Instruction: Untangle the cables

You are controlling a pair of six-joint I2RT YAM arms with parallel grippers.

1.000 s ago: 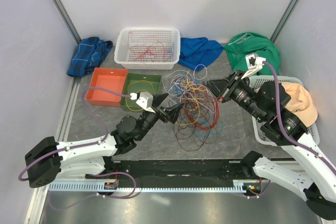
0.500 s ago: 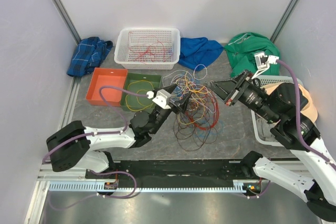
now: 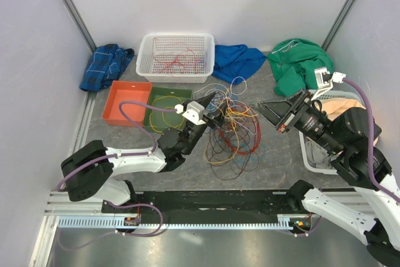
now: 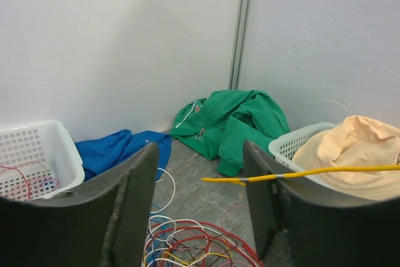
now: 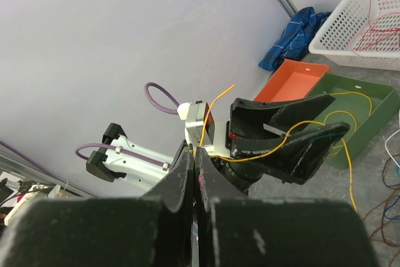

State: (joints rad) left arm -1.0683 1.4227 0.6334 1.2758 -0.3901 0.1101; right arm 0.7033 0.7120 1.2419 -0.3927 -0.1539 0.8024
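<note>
No legible text, label, brand, number or sign on anything

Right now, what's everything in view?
cable tangle: one, multicoloured, centre
yellow cable: one, yellow, between both hands
rear basket: one, white, back, red cables inside
side basket: one, white, right, peach cloth inside
orange tray: one, orange, left
green tray: one, green, beside it
plaid cloth: one, blue, rear left
blue cloth: one, blue, rear centre
green garment: one, green, rear right
left hand: one, black, open
right hand: one, black, shut on yellow cable
</note>
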